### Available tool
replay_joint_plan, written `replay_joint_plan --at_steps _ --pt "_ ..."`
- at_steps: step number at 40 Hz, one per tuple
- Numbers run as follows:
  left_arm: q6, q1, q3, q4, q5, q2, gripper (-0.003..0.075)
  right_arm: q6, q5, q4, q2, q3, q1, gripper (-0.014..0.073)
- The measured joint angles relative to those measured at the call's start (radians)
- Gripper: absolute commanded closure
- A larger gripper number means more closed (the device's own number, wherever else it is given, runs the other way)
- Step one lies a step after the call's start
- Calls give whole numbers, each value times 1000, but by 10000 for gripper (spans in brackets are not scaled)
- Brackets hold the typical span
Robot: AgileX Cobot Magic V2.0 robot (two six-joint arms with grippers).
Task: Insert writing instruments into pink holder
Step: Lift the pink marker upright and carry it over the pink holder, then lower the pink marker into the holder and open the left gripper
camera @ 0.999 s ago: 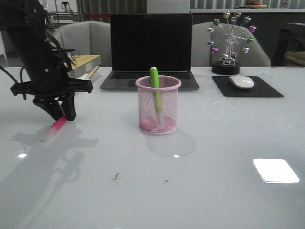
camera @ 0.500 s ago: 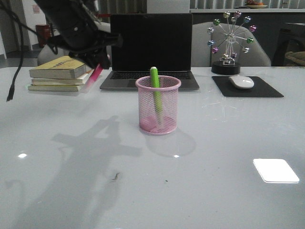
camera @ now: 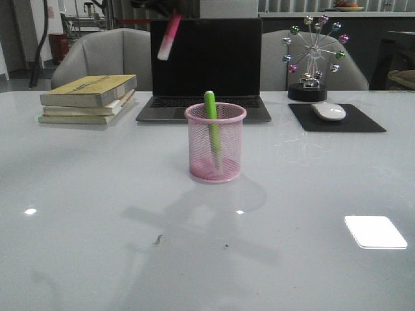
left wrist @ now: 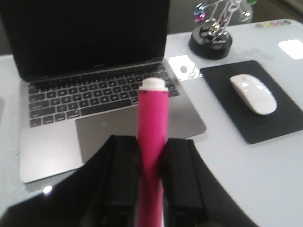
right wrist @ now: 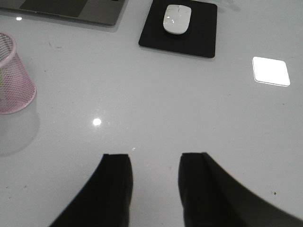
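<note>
The pink holder [camera: 215, 144] stands in the middle of the table with the lime green marker [camera: 210, 110] upright inside it, its top above the rim. The pink marker [camera: 168, 36] hangs high in the air before the laptop screen, pale cap end down, behind and left of the holder. My left gripper [left wrist: 151, 143] is shut on the pink marker [left wrist: 153, 113]; in the front view the top edge almost cuts the gripper off. My right gripper [right wrist: 154, 160] is open over bare table, with the pink holder [right wrist: 13, 78] off to one side of it.
An open laptop [camera: 204, 65] sits behind the holder. A stack of books [camera: 87, 97] lies at the back left. At the back right are a white mouse [camera: 329, 111] on a black pad [camera: 336, 119] and a ferris-wheel ornament [camera: 314, 55].
My left gripper has lifted the pink marker off the table at the left and carried it up and to the right, to a spot high before the laptop screen. The right gripper's movement cannot be judged.
</note>
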Motion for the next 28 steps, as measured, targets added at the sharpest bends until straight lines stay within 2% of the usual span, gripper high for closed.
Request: replay_joint_plan --at_steps 11,28 --pt "1 -94 81 -13 -250 0 621 0 0 0 0 0 0 221" --pt "2 -202 427 -101 -713 0 621 0 0 0 0 0 0 221"
